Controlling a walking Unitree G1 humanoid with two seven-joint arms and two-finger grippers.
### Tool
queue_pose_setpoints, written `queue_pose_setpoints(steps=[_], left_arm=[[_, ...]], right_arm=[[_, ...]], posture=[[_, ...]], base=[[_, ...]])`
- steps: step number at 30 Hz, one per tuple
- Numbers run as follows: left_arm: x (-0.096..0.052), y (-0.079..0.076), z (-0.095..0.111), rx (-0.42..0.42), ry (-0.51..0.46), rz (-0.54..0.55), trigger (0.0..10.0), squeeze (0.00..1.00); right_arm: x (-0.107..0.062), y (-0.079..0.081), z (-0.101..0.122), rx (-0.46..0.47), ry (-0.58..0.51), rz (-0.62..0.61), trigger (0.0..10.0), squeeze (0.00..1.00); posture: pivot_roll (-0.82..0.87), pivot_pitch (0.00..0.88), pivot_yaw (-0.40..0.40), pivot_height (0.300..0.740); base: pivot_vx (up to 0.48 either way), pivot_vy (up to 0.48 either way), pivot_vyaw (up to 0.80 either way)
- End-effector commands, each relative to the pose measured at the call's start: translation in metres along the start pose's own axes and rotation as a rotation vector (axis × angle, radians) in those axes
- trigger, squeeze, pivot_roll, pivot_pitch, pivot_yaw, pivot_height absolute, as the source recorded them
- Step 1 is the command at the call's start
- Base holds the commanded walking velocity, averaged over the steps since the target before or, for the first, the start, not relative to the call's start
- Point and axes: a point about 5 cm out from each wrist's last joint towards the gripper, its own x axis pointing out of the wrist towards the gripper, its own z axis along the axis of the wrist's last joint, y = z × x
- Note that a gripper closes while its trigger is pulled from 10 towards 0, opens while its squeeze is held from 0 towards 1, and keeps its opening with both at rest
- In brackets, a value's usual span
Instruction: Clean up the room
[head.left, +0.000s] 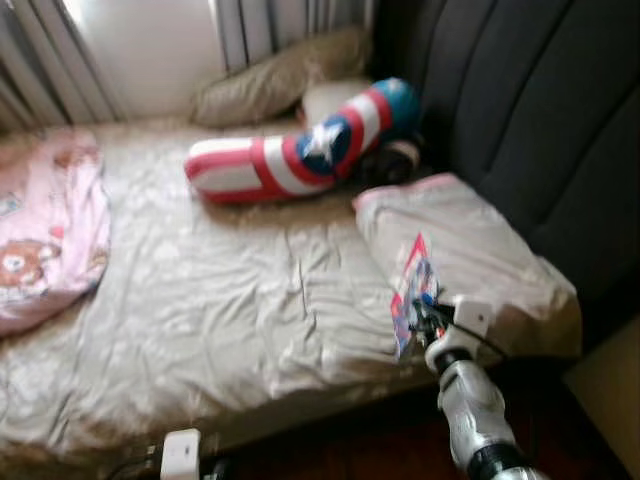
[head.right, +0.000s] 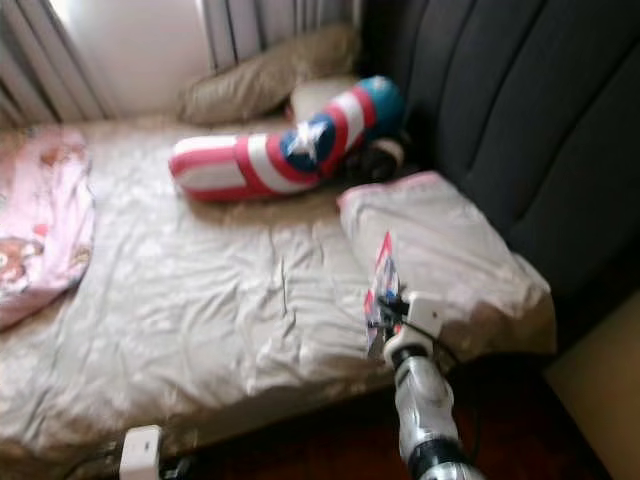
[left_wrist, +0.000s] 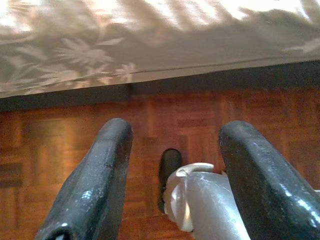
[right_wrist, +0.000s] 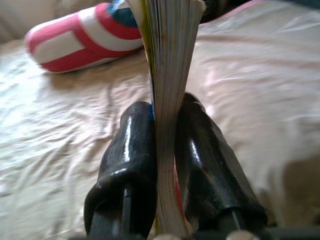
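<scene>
One bed, four cushions, one book

One bed (head.left: 200, 330) carries three pillows: a beige one (head.left: 275, 80) at the far edge, a white one (head.left: 335, 97) beside it, and a pink-trimmed one (head.left: 470, 255) at the right edge; plus one striped star bolster (head.left: 300, 150), one pink blanket (head.left: 45, 225) at the left edge. One book (right_wrist: 170, 60), the robot's white left gripper below.

Daylight from the far window (head.left: 150, 50) blows out white, brightening the bed sheet (head.left: 220, 300); head views are softly blurred, the near floor (head.left: 400, 440) shadowed.
</scene>
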Motion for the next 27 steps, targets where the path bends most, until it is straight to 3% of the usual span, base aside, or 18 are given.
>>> queue_pose_setpoints(steps=[1,9,27], left_arm=[[-0.0009,0.005,-0.001,-0.003,0.009,0.017,10.0,0.0],[-0.001,0.0052,-0.0017,-0.007,0.014,0.02,10.0,0.0],[-0.0025,0.0067,-0.0056,-0.015,0.026,0.018,10.0,0.0]], right_arm=[[0.0061,0.0109,0.0098,-0.019,-0.04,0.051,10.0,0.0],[0.0057,0.0107,0.0086,-0.013,-0.033,0.053,10.0,0.0],[0.0044,0.0089,0.0046,-0.002,-0.013,0.041,10.0,0.0]], posture=[[0.08,0.0,-0.003,0.74],[0.07,0.0,-0.002,0.74],[0.07,0.0,0.007,0.74]], base=[[0.0,0.0,0.8],[0.0,0.0,0.8],[0.0,0.0,0.0]])
